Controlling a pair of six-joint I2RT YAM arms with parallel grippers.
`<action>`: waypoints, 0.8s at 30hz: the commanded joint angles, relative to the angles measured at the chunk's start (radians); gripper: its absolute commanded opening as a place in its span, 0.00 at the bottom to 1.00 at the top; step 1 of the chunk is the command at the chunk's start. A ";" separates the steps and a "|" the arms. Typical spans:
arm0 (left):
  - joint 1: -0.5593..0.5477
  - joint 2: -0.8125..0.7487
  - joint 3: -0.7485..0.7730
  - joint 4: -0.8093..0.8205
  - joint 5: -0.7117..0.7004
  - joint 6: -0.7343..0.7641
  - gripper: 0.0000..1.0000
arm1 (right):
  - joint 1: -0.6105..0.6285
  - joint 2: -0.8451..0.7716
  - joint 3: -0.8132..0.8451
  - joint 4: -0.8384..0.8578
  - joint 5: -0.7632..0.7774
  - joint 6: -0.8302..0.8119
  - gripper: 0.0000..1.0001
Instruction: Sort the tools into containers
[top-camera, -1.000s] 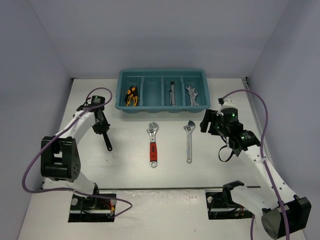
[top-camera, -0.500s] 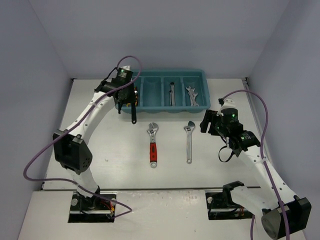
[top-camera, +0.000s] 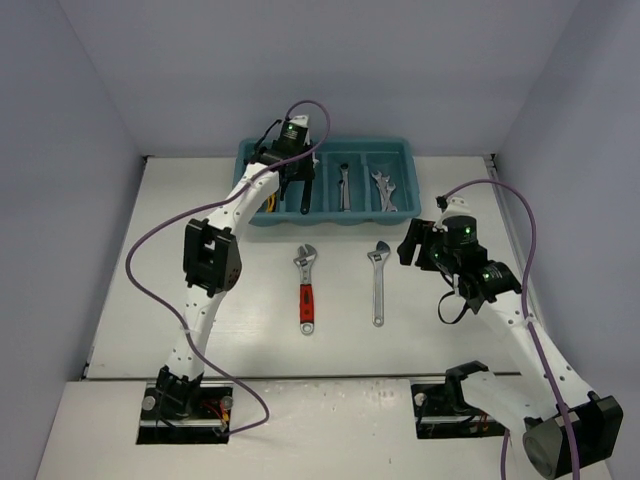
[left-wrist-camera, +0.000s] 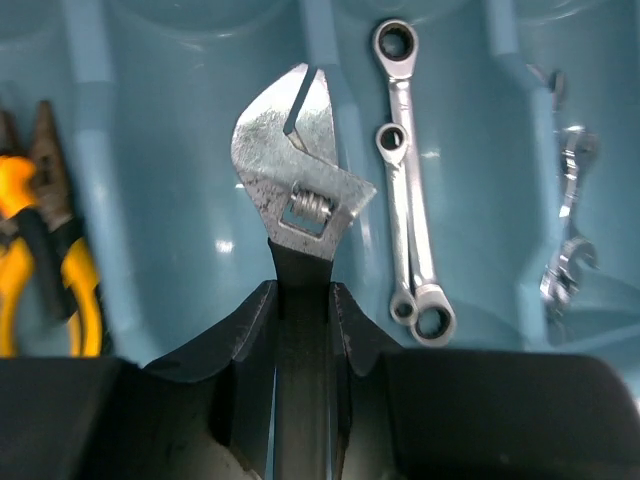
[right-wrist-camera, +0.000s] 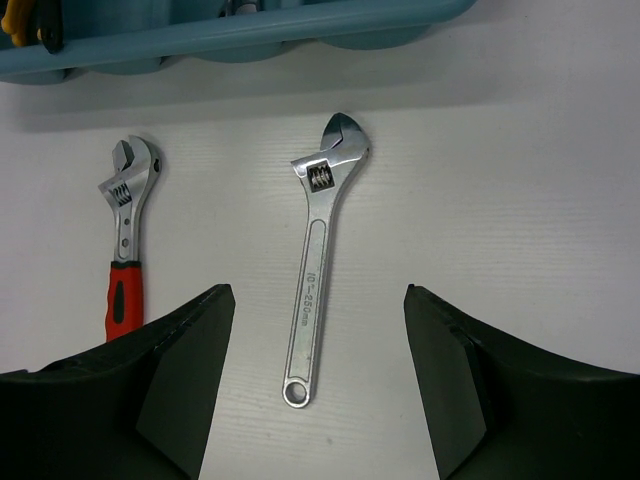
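Within the last second the left arm has swung from the open tabletop (top-camera: 120, 260) on its own side, up and across, to hang over the teal-blue plastic tray (top-camera: 380, 142). Its left gripper (left-wrist-camera: 302, 300) is pinched on the handle of the black-handled adjustable wrench with a silver head (left-wrist-camera: 300, 190). That wrench now hangs, head pointing away, over the bare second compartment from the left (left-wrist-camera: 170, 130). The carry looks finished, and what is probably left for this tool is to lower and let go. The right gripper (top-camera: 410, 247) has not stirred: its fingers stand spread and hold nothing, above the tabletop near the all-silver adjustable wrench (top-camera: 378, 285). The tray has four compartments. The leftmost holds pliers with yellow and orange handles (left-wrist-camera: 30, 215), seemingly two, though they overlap too much to be sure. The third holds two silver ring spanners (left-wrist-camera: 405, 180) lying side by side. The fourth holds silver spanners (left-wrist-camera: 570, 230), at least two, the exact number unclear. There are three adjustable wrenches in all: one in the grip and two on the tabletop, the all-silver one and a red-handled one (top-camera: 306, 290), well apart from each other.
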 joint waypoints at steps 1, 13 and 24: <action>0.014 -0.003 0.023 0.230 -0.009 0.021 0.00 | -0.003 0.000 0.023 0.039 -0.030 0.003 0.66; 0.027 0.030 -0.033 0.359 -0.052 0.061 0.00 | -0.003 0.046 0.003 0.039 -0.045 0.001 0.66; 0.024 -0.085 -0.107 0.354 -0.082 0.085 0.67 | 0.005 0.119 0.020 0.039 -0.052 0.013 0.66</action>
